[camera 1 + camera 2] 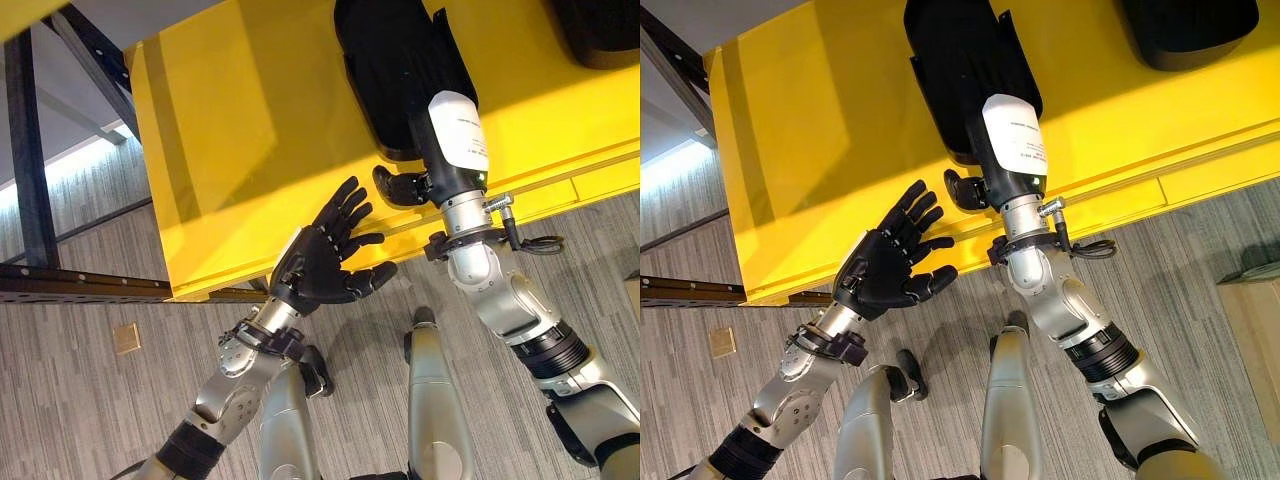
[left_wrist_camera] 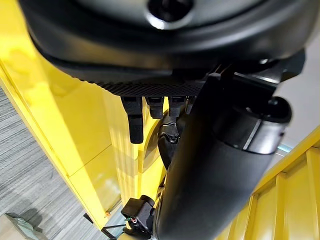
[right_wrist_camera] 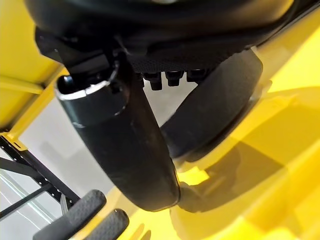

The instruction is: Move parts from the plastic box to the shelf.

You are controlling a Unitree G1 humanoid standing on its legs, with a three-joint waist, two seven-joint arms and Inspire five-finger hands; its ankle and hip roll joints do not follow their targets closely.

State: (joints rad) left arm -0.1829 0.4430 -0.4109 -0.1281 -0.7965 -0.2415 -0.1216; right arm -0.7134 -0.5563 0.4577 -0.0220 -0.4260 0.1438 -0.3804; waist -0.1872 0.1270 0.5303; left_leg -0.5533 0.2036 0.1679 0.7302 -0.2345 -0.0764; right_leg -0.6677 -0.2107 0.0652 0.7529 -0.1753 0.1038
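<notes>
**Right hand on a black part over the yellow shelf**

From where I stand, the right hand [image 1: 405, 186] is up against a long black part [image 1: 395, 70] that lies on the yellow shelf [image 1: 250, 120]. Its thumb sticks out to one side near the shelf's front edge, and the fingers reach out over the part, and I cannot tell whether they grip it. The right wrist view shows the thumb [image 3: 125, 150] as a dark rounded bar close under the palm, with short fingertips [image 3: 172, 79] past it.

The left hand [image 1: 325, 260] hangs in front of the shelf edge, palm facing inward, fingers spread wide, holding nothing. A second black part [image 1: 600, 30] sits further along the shelf, well apart. A dark metal frame [image 1: 30, 180] stands beside the shelf on the grey floor [image 1: 80, 400].
</notes>
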